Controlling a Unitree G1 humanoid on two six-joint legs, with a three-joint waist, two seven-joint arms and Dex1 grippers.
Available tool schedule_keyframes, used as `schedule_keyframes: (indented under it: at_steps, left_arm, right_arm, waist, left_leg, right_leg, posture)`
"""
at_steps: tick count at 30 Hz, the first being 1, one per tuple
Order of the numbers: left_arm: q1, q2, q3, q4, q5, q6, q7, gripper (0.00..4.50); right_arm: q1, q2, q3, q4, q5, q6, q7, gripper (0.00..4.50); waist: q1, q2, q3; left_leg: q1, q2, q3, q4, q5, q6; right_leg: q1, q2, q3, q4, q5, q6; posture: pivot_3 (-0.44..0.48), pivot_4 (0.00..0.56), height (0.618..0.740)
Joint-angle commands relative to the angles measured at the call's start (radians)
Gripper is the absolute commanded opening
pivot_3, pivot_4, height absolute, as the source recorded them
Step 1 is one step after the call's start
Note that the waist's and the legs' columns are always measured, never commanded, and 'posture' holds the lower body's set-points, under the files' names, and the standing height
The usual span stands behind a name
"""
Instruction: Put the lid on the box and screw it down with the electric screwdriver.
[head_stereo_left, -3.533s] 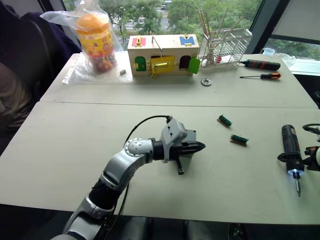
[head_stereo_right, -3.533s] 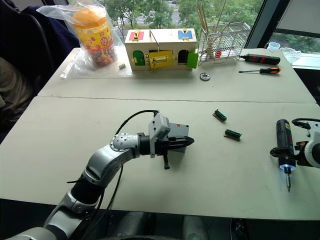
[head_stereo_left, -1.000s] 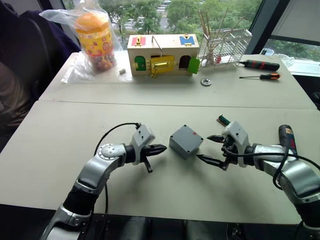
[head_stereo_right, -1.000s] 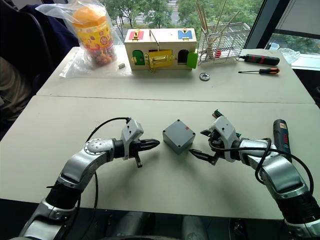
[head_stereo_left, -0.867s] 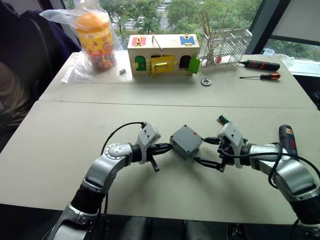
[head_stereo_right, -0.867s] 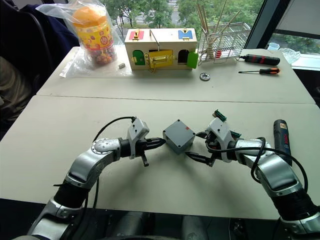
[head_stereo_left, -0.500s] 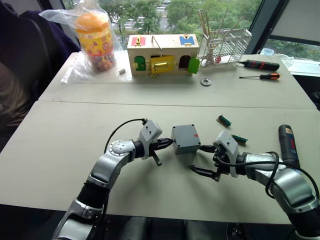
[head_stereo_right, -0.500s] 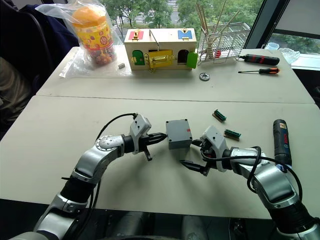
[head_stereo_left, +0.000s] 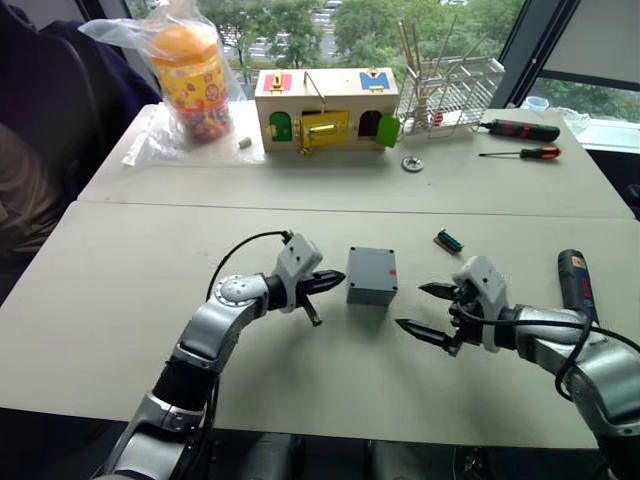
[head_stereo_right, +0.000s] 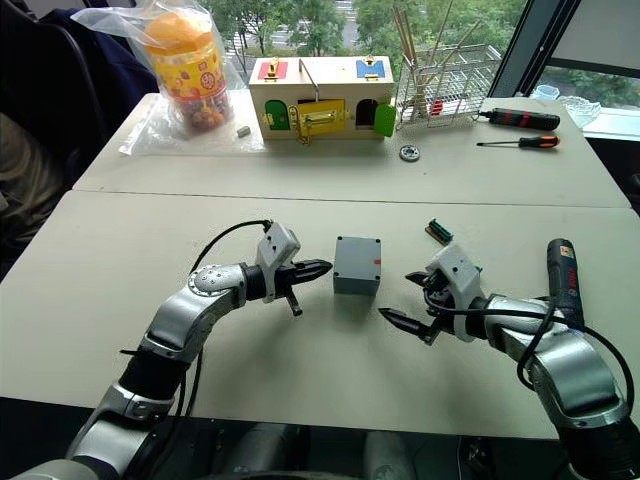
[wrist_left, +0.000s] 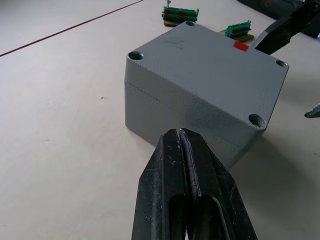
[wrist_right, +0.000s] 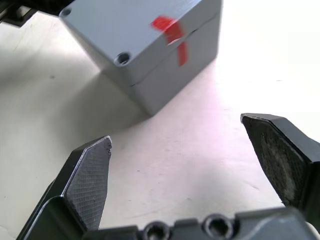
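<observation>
Backing off, my right fingers (head_stereo_right: 405, 298) are spread wide and empty, the box (head_stereo_left: 372, 276) just ahead. Left fingers (head_stereo_left: 338, 280) are pressed together, empty, just short of its other side. Lid (wrist_left: 207, 58) sits on, squared up. Driver (head_stereo_right: 561, 276) lies beyond my right; screws come next, I reckon.

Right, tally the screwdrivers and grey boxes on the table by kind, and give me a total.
Electric screwdriver: 1
Hand screwdrivers: 2, the black-and-red one and the orange-handled one
Grey box: 1
Total: 4
</observation>
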Motion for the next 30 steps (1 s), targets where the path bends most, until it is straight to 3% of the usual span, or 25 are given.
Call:
schedule_keyframes:
  at_steps: [1,5,8,14,30]
  left_arm:
    - [-0.061,-0.005,0.097,-0.084,-0.115,0.063,0.001,0.00]
    - [-0.100,-0.054,0.095,-0.102,-0.146,0.097,0.047,0.00]
    - [-0.094,-0.073,0.051,-0.137,-0.147,0.120,0.061,0.00]
    - [-0.089,-0.039,-0.037,-0.155,-0.094,0.100,0.053,0.00]
    - [-0.063,-0.013,-0.054,-0.169,-0.098,0.093,0.054,0.00]
  right_arm:
    - [-0.075,0.041,-0.108,0.084,0.041,-0.028,-0.040,4.48]
    - [-0.220,0.181,-0.115,0.267,-0.028,-0.158,-0.186,4.48]
    - [-0.290,0.239,-0.081,0.401,-0.105,-0.254,-0.254,3.85]
    - [-0.374,0.281,-0.025,0.597,-0.190,-0.405,-0.282,1.43]
    - [-0.451,0.295,0.045,0.775,-0.249,-0.525,-0.237,1.43]
  waist:
    - [-0.001,0.000,0.000]
    - [-0.003,-0.001,-0.001]
    - [-0.003,0.000,-0.001]
    - [-0.008,0.000,-0.001]
    - [-0.009,0.000,-0.001]
  left_leg:
    - [0.000,0.000,0.000,0.000,0.000,0.000]
    - [0.000,0.000,0.000,0.000,0.000,0.000]
    - [0.000,0.000,0.001,-0.001,0.000,0.000]
    - [0.000,0.000,0.001,0.000,0.000,-0.001]
    - [0.000,0.000,0.001,0.000,0.000,-0.001]
  right_leg:
    - [0.000,0.000,0.000,0.000,0.000,0.000]
    - [0.000,0.000,0.000,0.000,0.000,0.000]
    - [0.000,0.000,0.000,0.001,0.000,0.000]
    - [-0.001,0.000,0.000,0.003,0.000,0.000]
    - [-0.002,0.000,0.000,0.003,0.000,0.000]
  posture:
    - [0.000,0.150,0.740]
    - [0.000,0.150,0.740]
    - [0.000,0.150,0.740]
    - [0.000,0.150,0.740]
    - [0.000,0.150,0.740]
